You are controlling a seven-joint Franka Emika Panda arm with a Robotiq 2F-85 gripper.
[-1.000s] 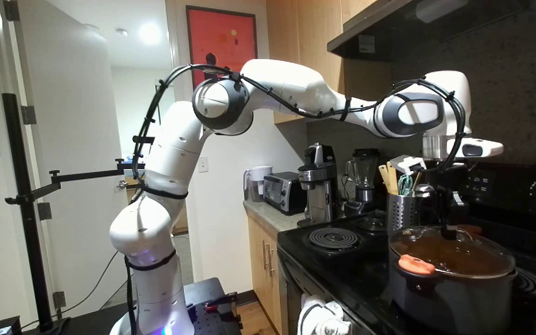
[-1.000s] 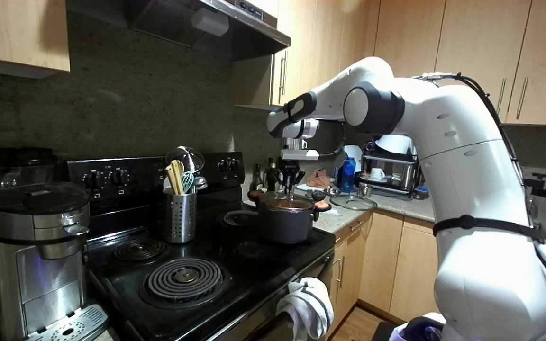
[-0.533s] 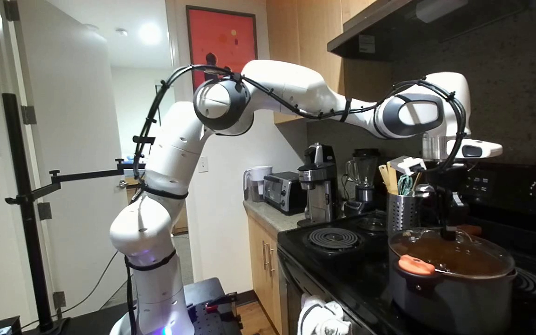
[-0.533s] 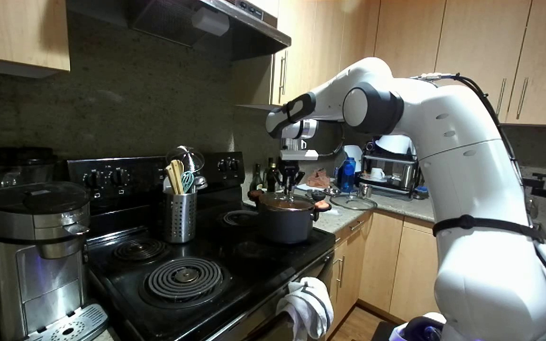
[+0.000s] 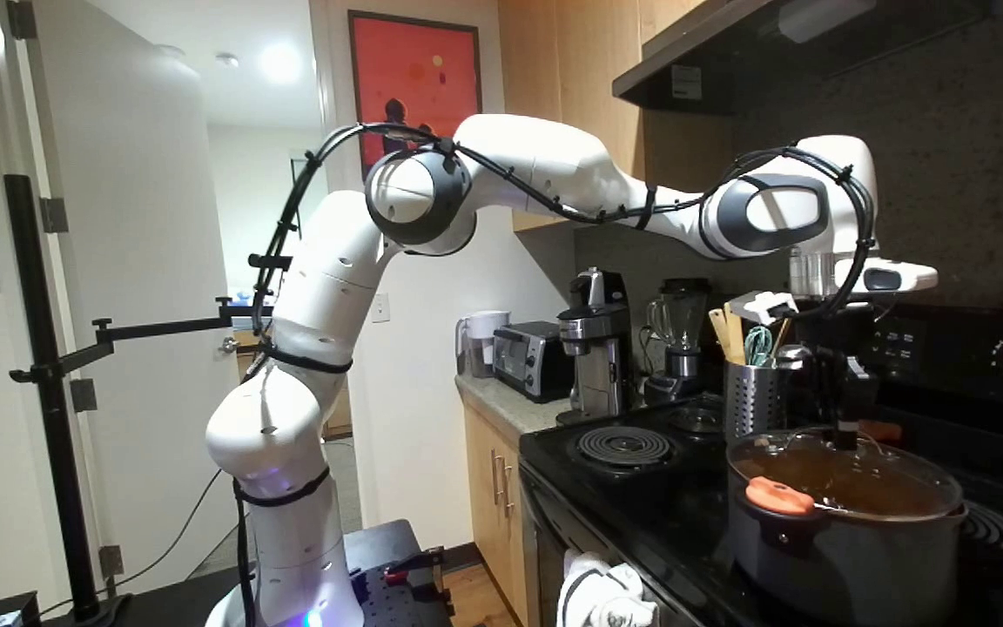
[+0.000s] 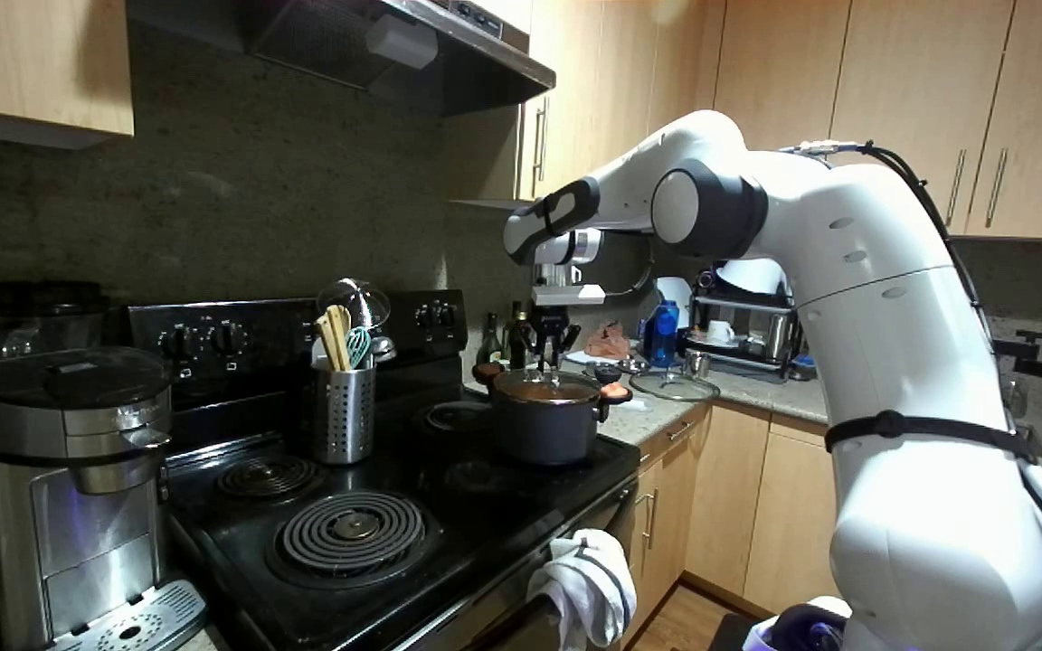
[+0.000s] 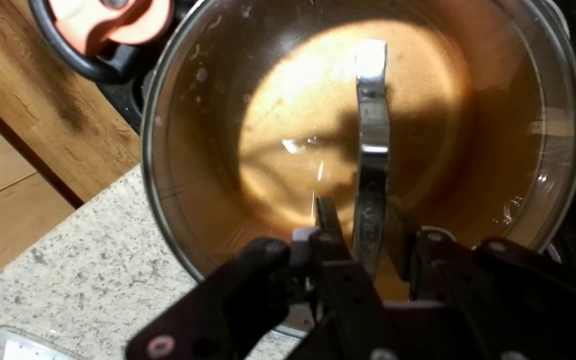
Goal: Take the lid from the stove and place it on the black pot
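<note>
The glass lid [image 5: 911,479] with a metal rim lies on top of the black pot [image 5: 841,562], which stands on the stove [image 5: 641,501]. Lid [image 6: 525,389] and pot [image 6: 544,438] also show in an exterior view. My gripper [image 7: 368,225] is low over the lid, its fingers on either side of the lid's metal strap handle [image 7: 373,125]. In the wrist view a gap shows between each finger and the handle, so the gripper is open around it. The gripper is also in both exterior views [image 5: 845,427] [image 6: 548,362]. The pot's orange-covered handle [image 7: 133,20] shows at top left.
A metal utensil holder [image 6: 345,420] stands on the stove, with a clear round lid [image 6: 372,307] behind it. Another glass lid [image 6: 675,389] lies on the counter beyond the pot. A range hood [image 6: 449,72] hangs above. A towel [image 6: 584,579] hangs at the stove front.
The lid has sunk slightly onto the pot. The arm has shifted a little, and the fingers have spread, with more of the lid's handle showing between them.
</note>
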